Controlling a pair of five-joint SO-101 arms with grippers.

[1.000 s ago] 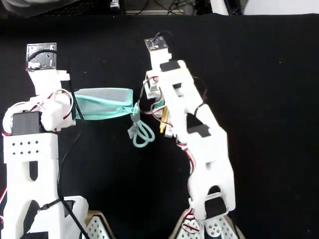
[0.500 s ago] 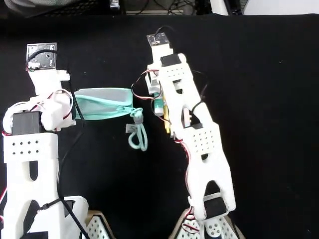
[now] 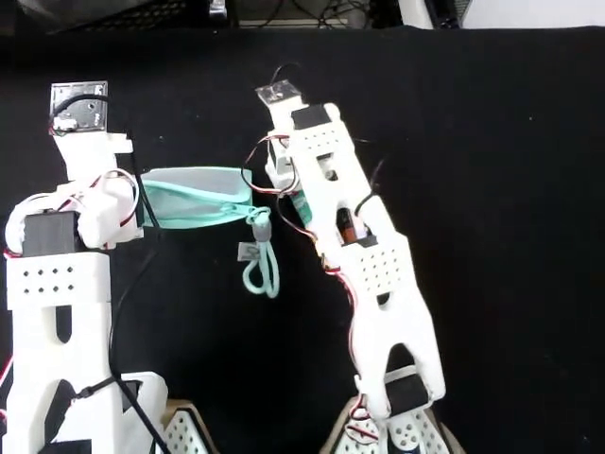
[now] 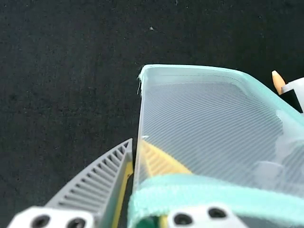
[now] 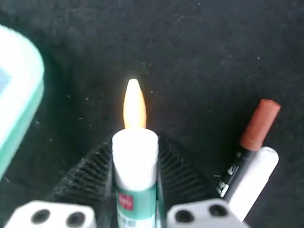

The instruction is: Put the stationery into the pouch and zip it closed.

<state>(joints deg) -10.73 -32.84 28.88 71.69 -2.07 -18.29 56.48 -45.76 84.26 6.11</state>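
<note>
The right pincer (image 5: 135, 149) is closed narrowly on the orange-tipped pen (image 5: 135, 164). The white barrel is clamped between the two black ribbed fingers (image 5: 85, 175), and the orange tip projects beyond them. The left pincer (image 4: 137, 159) is closed on the pouch (image 4: 209, 123). One wall at the pouch's end is gripped between a grey ribbed finger (image 4: 99, 183) on the outside and a yellow finger seen through the translucent wall.

In the high view, the pouch (image 3: 194, 197) is laid on the black table (image 3: 510, 189), with its held end at 9 o'clock and its zipper-pull end at 3 o'clock. The zipper strap (image 3: 261, 260) is laid at 6 o'clock from that end. The orange-tipped pen (image 3: 301, 202) is located under the right arm, at 3 o'clock from the pouch and near it. A red-capped pen (image 5: 251, 152) is laid on the table near the right pincer, not touching it.

Compared with 0.5 s earlier, the right arm's wrist is displaced toward 9 o'clock, nearer the pouch, and the pen's tip is covered by the arm in the high view. The left arm and the pouch are unchanged.
</note>
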